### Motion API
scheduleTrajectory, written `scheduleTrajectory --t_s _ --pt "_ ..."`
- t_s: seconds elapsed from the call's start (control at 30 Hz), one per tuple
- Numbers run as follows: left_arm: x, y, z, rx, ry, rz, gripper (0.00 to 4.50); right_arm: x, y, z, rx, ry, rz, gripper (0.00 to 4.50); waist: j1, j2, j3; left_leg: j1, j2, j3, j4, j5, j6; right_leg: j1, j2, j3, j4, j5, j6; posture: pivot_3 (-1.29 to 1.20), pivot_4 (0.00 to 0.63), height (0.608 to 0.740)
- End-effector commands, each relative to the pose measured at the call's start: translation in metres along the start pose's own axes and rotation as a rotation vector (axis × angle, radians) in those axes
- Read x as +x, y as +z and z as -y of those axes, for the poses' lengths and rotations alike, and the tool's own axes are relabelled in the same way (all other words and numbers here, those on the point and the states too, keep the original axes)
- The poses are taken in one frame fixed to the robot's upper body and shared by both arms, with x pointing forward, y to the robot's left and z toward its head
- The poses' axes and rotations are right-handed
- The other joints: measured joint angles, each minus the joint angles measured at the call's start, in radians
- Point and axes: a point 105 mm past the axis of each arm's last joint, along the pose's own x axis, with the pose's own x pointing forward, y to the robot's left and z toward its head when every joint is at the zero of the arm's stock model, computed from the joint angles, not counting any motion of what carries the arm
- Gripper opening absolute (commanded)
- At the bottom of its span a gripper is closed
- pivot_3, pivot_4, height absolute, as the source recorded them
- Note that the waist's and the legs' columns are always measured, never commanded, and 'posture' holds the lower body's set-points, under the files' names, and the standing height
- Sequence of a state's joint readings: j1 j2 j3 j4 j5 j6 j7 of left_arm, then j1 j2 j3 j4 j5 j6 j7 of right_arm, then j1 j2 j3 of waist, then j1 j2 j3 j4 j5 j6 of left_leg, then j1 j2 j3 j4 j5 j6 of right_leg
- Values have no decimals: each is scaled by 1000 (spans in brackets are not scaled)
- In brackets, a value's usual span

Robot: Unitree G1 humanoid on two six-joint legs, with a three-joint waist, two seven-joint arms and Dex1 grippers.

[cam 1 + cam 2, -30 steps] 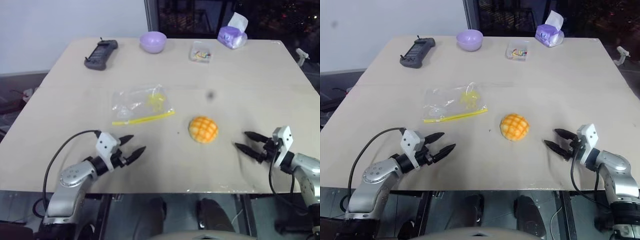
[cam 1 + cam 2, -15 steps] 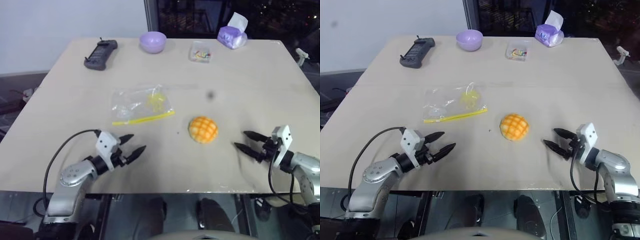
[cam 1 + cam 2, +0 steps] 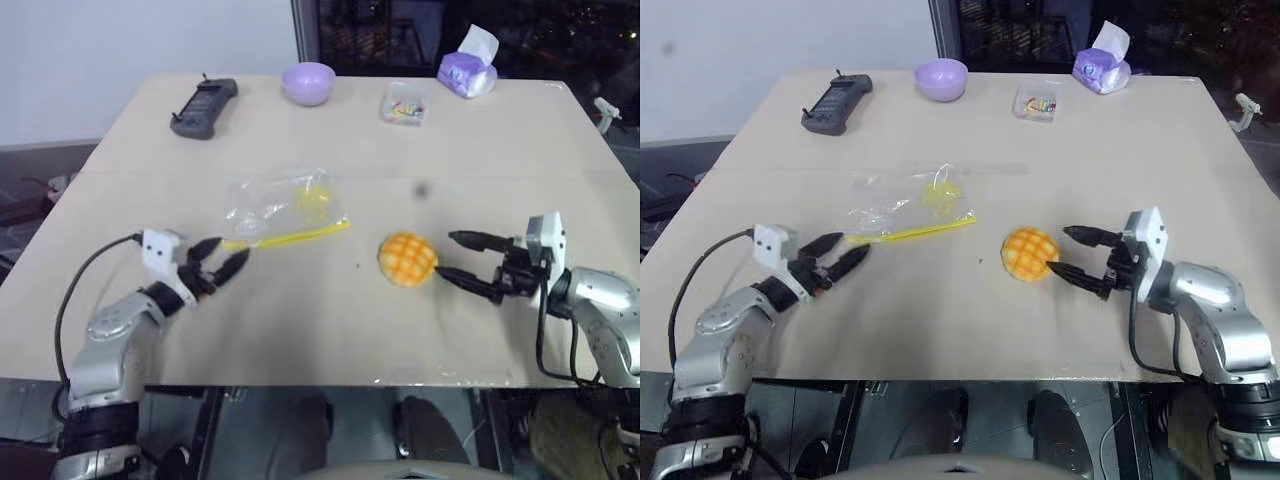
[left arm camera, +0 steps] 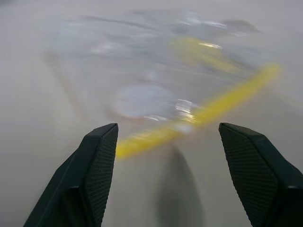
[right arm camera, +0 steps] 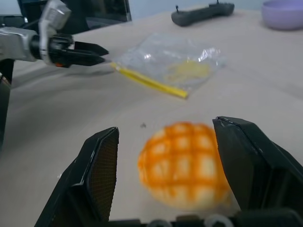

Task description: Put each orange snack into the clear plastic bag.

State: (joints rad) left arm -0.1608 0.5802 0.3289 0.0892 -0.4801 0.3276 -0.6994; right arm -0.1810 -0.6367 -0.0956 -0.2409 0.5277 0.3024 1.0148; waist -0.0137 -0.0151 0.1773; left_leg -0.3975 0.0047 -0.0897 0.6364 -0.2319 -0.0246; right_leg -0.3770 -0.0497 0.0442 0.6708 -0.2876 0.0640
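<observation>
Spread black fingers point(image 5: 99, 170) flanking the orange snack point(image 5: 184, 163) — apart from it; beyond, the clear plastic bag point(image 5: 168, 66) with the left gripper point(image 5: 97, 54) at its yellow strip — fingers parted.

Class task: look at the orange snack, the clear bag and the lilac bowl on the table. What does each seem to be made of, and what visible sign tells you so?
Orange snack: probably a soft baked or foam bun; matte surface with a pressed criss-cross grid.
Clear plastic bag: thin glossy plastic film; crinkles, glints, yellow seal strip.
Lilac bowl: smooth and evenly coloured, likely plastic, possibly ceramic; the look leaves this open.
</observation>
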Motion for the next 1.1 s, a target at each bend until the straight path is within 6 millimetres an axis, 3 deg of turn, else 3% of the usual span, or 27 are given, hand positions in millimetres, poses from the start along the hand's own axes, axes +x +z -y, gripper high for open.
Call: scheduleTrajectory --t_s 0.03,0.23,0.47,0.77,1.0,1.1 --pt "5 20 -13 -85 45 73 3626 1 10 -1 -39 5 13 3451 0 -1 0 0 0 0 0 0 0 0 0 0 0 0 0 0 150 740" --pt "16 20 -35 -240 137 47 3626 -1 8 1 -45 -23 1 3451 -5 -1 0 0 0 0 0 0 0 0 0 0 1 0 0 0 150 740" --pt "38 6 -48 -407 215 -34 3626 -2 7 3 -49 -58 -1 3451 -1 -1 0 0 0 -1 1 0 0 0 0 -1 2 0 0 0 150 740" --pt "74 -12 -23 -507 113 -164 3626 1 8 3 -58 -71 5 3451 3 0 0 0 -2 -1 3 0 0 0 -1 -1 4 0 0 0 150 740" --pt "83 -19 3 -566 -19 -236 3626 0 7 2 -58 -83 8 3451 3 0 -1 0 -2 -1 5 0 0 0 -1 -1 7 0 0 0 150 740" --pt "84 -19 10 -591 -51 -248 2898 1 7 2 -61 -88 13 3530 3 1 -1 0 -2 -1 6 0 0 0 -1 -1 7 0 0 0 150 740"
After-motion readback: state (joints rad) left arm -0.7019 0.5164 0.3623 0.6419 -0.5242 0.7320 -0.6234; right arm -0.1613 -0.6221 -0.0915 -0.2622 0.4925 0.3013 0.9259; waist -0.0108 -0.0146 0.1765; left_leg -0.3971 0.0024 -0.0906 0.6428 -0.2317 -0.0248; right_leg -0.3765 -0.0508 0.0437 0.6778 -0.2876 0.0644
